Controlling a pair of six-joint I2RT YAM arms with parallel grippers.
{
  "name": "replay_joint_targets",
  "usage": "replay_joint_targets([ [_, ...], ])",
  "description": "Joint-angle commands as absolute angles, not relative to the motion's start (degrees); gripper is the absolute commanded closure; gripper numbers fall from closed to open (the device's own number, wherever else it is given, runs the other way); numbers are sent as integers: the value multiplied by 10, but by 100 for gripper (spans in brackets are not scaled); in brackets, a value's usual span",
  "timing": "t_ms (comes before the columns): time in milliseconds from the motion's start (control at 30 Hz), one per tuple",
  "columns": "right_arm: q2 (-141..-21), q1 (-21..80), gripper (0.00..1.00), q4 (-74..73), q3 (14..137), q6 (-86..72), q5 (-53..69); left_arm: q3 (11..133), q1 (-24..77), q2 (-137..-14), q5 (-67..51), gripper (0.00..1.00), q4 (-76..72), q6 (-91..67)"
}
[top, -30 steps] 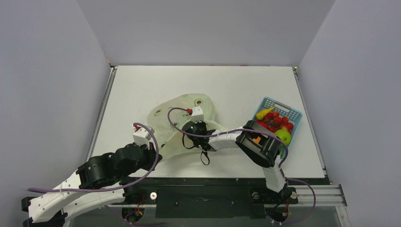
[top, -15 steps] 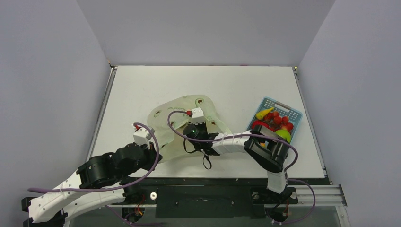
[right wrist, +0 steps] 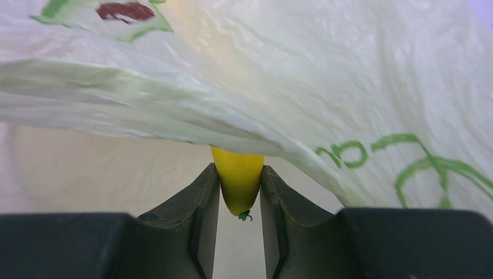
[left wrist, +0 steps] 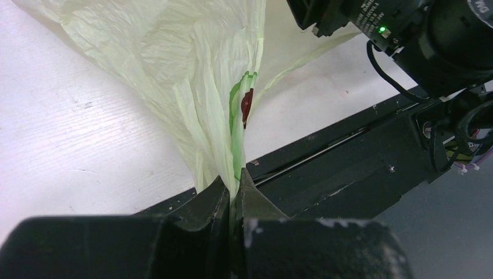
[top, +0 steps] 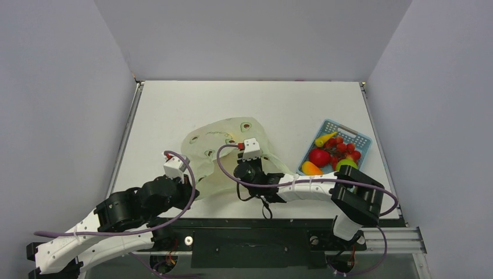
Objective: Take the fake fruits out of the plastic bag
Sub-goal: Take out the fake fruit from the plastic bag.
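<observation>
Pinching a gathered fold of the plastic bag [left wrist: 192,75] at its near edge, the left gripper [left wrist: 234,189] is clenched on the film. Just under the bag's lip, the right gripper [right wrist: 238,173] grasps a yellow fake fruit [right wrist: 237,183]. Other fake fruits [top: 320,157] lie in a blue basket [top: 350,129], apart from the bag on the right arm's side.

A white table [top: 244,104] fills the middle. Behind it rises a plain pale grey back wall [top: 250,35]. A left wall [top: 58,116] and a right wall [top: 442,116] of the same grey stand close against its sides. A thin metal strip [top: 124,139] edges its left side, and a black rail [top: 221,232] runs along its near edge. The light is soft and even.
</observation>
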State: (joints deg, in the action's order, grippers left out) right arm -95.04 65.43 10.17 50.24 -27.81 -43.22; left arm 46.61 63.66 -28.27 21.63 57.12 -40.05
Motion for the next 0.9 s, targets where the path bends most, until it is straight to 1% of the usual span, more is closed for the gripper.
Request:
replay_joint_targets([
  [0,-885,662,100,114,459,-304,-428,475,635,-277,215,100,555,-399],
  [133,-825,662,100,149,397,-298,-377,475,635,-276,214,100,554,-398],
  [233,-803,663,100,186,369,-258,-313,475,635,-276,213,100,554,-398],
  [433,-723,669,100,255,303,-209,-247,474,635,-269,213,100,553,-398],
  [567,-656,674,100,241,289,-176,-242,474,635,-272,211,100,553,-399],
  [867,-464,673,100,185,277,-134,-241,475,634,-284,211,100,553,-398],
])
